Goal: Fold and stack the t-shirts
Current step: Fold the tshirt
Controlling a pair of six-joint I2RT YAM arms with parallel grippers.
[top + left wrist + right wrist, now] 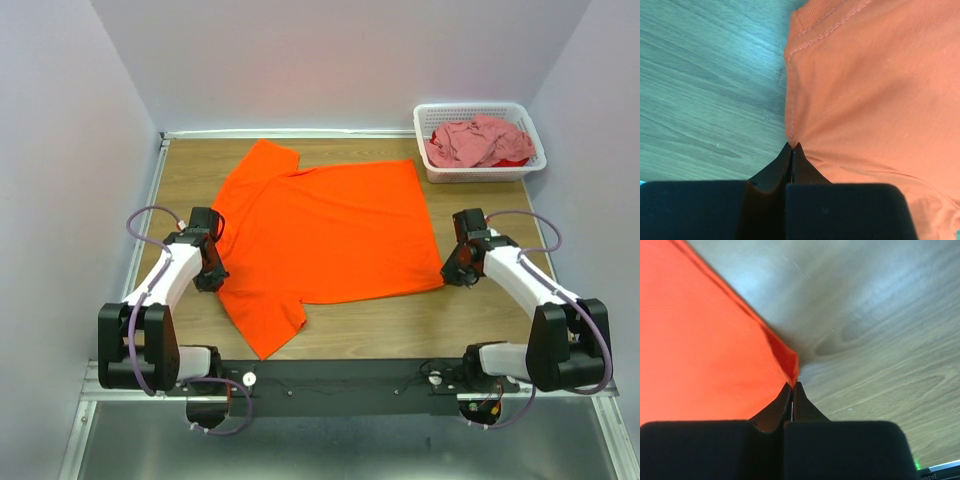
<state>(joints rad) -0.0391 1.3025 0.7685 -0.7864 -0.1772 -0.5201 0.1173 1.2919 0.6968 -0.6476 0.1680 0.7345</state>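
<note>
Where it lies flat, smooth, stitched orange t-shirt (330,230)

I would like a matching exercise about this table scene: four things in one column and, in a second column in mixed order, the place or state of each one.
Column one
1. bright orange cloth t-shirt
2. dusty pink cloth t-shirt
3. white plastic lattice basket
4. right gripper

Column two
A. stands at the far right corner of the brown wooden table
B. fingers shut, pinching a hem corner
C. spread flat across the middle
D. crumpled in a heap

Pairs: 1-C, 2-D, 3-A, 4-B
</note>
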